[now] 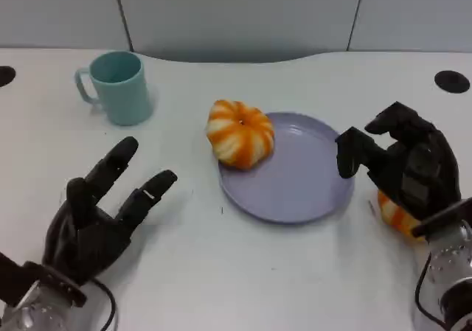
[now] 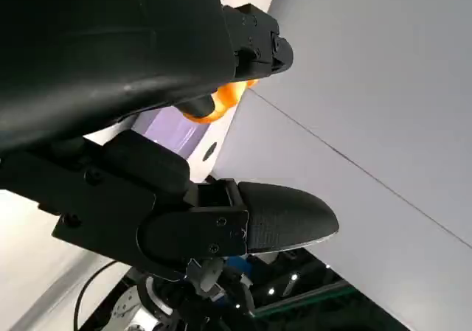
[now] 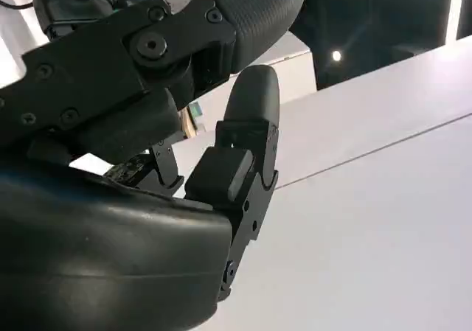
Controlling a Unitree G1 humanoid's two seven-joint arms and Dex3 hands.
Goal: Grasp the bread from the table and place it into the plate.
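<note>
Nearest the camera, the left hand (image 1: pixel 99 217) is raised above the white bench (image 1: pixel 221 287), fingers spread and holding nothing. Across from it the right hand (image 1: pixel 405 165) hovers beside the plate (image 1: pixel 295 187) with fingers curled; whether it touches the orange-striped piece (image 1: pixel 394 214) beneath it I cannot tell. Pumpkin-shaped, ribbed orange-and-white bread (image 1: pixel 240 133) sits on the lilac plate's left rim. A teal mug (image 1: pixel 118 86) stands well apart, far left. From the left wrist, an orange sliver of the bread (image 2: pixel 214 102) peeks past the fingers.

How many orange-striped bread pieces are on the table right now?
2. One striped bread sits on the purple plate's left rim. The other bread lies right of the plate, mostly hidden under the right hand.
</note>
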